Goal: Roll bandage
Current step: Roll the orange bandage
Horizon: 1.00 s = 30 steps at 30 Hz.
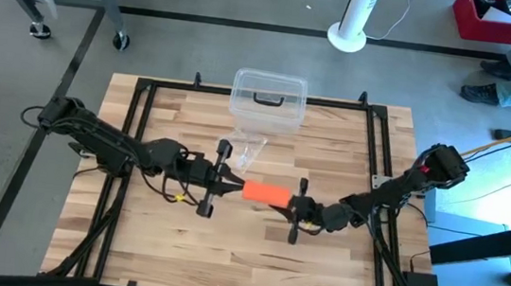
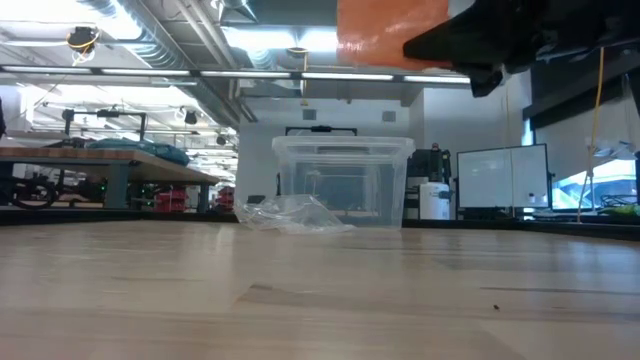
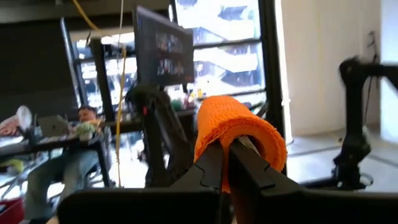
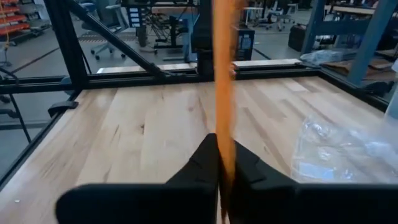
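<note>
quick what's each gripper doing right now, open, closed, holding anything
Left gripper: shut on one end of the orange bandage, held up off the table.
Right gripper: shut on the bandage's other end.

Bright orange bandage (image 1: 265, 193), seemingly plain
</note>
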Motion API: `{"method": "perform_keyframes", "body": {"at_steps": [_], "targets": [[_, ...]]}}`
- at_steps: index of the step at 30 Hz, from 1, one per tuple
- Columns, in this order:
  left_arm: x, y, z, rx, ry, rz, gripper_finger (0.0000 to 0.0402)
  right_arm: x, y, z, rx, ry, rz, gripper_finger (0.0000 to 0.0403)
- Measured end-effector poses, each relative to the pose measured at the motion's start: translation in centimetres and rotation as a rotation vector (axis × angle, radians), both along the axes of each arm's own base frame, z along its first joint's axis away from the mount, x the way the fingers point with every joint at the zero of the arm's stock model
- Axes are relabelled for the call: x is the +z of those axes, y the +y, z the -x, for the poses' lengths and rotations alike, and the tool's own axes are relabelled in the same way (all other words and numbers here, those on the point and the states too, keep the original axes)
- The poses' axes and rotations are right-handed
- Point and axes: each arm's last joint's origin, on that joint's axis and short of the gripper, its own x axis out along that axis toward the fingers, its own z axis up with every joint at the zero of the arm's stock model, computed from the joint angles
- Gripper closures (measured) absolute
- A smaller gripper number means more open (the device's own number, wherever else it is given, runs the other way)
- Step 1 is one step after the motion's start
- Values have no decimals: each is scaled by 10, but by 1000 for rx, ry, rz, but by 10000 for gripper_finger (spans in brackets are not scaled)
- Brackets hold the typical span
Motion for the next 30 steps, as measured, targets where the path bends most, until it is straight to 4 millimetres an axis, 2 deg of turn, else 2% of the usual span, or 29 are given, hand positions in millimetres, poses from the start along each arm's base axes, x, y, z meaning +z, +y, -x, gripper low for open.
{"method": "perform_keyframes", "body": {"at_steps": [7, 11, 22, 30], "targets": [[15, -9, 8, -27, -160, 23, 398, 1, 7, 4, 1, -6, 3, 396], [17, -10, 10, 69, -192, -16, 398, 3, 11, 4, 11, -8, -6, 398], [8, -2, 7, 450, -46, -217, 398, 27, 45, 2, 101, -9, 0, 399], [-2, -2, 4, 483, 56, -335, 398, 53, 82, 15, 116, -38, 95, 401]]}}
